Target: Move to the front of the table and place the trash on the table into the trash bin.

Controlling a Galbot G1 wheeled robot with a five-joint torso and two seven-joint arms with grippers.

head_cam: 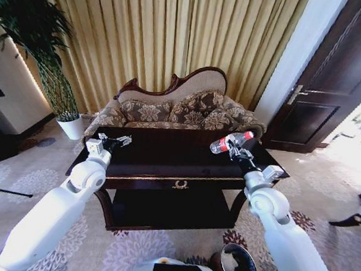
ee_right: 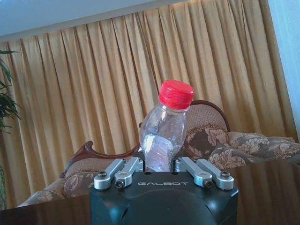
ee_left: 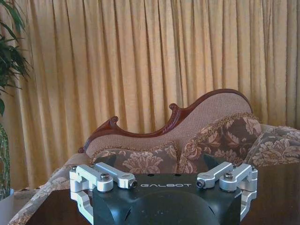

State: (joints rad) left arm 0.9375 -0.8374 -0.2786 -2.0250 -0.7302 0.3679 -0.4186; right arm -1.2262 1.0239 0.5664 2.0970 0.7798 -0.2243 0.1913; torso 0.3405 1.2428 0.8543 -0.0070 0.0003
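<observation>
the right gripper (head_cam: 238, 149) is clamping the clear bottle (head_cam: 230, 142) above the table (head_cam: 166, 165)'s right edge; the left gripper (head_cam: 115, 141), jaws spread and holding nothing, is hovering over the left edge; the trash bin (head_cam: 238, 265) is sitting on the floor before the table's front right corner.

I see the bench (head_cam: 166, 165) dead centre: dark glossy brown wood, a gold trim line along its front edge, a gold ornament at front centre, curved legs and a lower shelf. The clear plastic bottle (head_cam: 231, 142) with its red cap sits at about 2 o'clock over the bench top, lifted and tilted, cap pointing toward 2 o'clock, clamped in my right claw (head_cam: 240, 153). The trash bin (head_cam: 239, 265), round and dark with a shiny rim, stands on the carpet at 5 o'clock.
</observation>
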